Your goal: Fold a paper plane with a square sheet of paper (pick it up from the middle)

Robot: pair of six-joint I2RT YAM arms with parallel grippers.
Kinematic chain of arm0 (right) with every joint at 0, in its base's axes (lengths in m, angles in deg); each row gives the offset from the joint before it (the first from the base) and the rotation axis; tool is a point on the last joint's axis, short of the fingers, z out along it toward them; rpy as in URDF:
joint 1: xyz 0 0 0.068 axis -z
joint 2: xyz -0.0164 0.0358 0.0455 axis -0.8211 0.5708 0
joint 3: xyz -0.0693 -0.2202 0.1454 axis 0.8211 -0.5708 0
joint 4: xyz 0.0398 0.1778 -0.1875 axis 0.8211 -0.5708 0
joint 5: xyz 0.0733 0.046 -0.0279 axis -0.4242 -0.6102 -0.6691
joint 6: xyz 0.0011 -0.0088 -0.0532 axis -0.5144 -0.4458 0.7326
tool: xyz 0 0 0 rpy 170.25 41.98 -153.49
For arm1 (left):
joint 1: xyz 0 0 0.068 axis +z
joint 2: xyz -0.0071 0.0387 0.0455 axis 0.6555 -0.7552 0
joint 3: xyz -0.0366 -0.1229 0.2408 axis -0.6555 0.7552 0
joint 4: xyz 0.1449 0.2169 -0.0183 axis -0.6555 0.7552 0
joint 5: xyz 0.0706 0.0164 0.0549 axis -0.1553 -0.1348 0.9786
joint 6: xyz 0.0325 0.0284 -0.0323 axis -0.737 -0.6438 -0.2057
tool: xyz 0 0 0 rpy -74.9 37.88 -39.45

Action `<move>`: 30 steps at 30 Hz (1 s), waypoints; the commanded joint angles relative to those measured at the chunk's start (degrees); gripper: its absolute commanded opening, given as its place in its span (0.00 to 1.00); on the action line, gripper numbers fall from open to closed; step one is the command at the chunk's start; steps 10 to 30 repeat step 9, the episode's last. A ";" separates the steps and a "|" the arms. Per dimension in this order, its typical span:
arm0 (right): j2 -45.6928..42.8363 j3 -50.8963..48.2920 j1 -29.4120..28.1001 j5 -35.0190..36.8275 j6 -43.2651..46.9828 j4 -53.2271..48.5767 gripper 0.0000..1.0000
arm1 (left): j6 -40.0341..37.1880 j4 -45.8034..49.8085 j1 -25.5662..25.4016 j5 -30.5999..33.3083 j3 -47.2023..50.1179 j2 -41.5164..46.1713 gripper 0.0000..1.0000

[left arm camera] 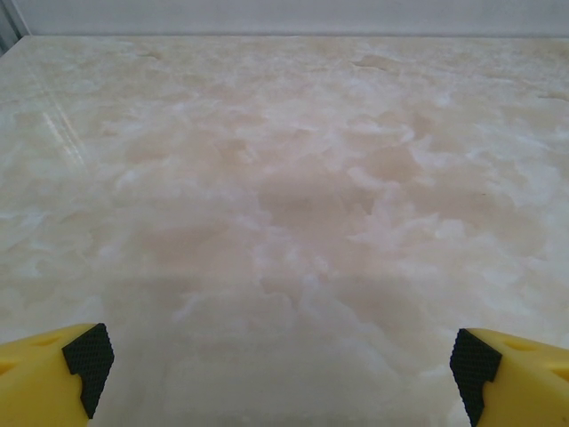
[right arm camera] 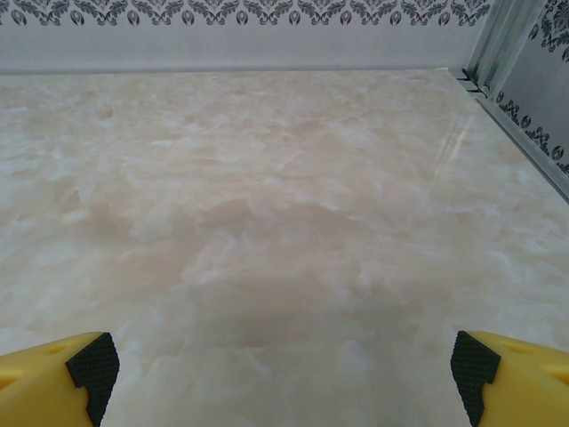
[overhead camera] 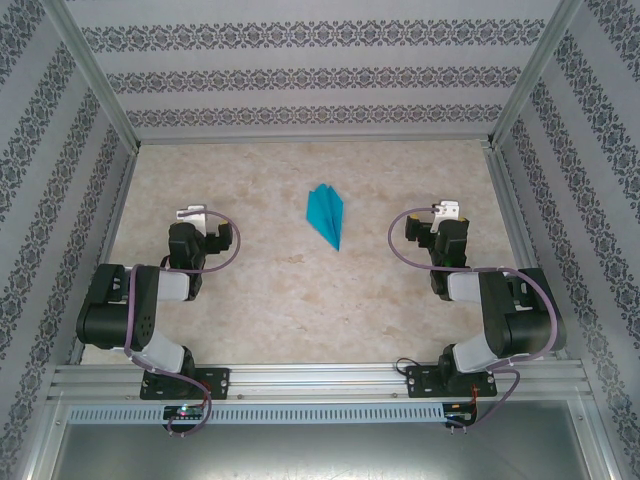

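Teal paper plane [overhead camera: 326, 215] is lying on the marbled table [overhead camera: 270, 300].
Left gripper [overhead camera: 190, 214] and right gripper [overhead camera: 447, 211] are sitting well apart from it, jaws spread wide, gripping nothing.

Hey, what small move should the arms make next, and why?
Probably none; I'd leave things parked: the paper plane already lies folded as a pointed dart, and the left fingers and right fingers stand open and empty, well apart from it.

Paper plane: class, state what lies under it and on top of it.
The paper plane rests on the marbled table, with nothing on top. The patch of table directly beneath is covered by the paper, so anything tucked under there cannot be seen.
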 commanded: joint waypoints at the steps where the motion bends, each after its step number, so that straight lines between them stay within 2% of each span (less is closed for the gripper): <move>1: 0.28 0.14 0.61 -1.12 0.41 2.00 0.98 | -1.34 1.07 -0.36 0.25 -0.99 -0.47 1.00; 30: 0.15 -0.34 0.60 -2.00 0.68 2.67 0.98 | -1.34 1.16 -0.36 0.18 -1.08 -0.42 1.00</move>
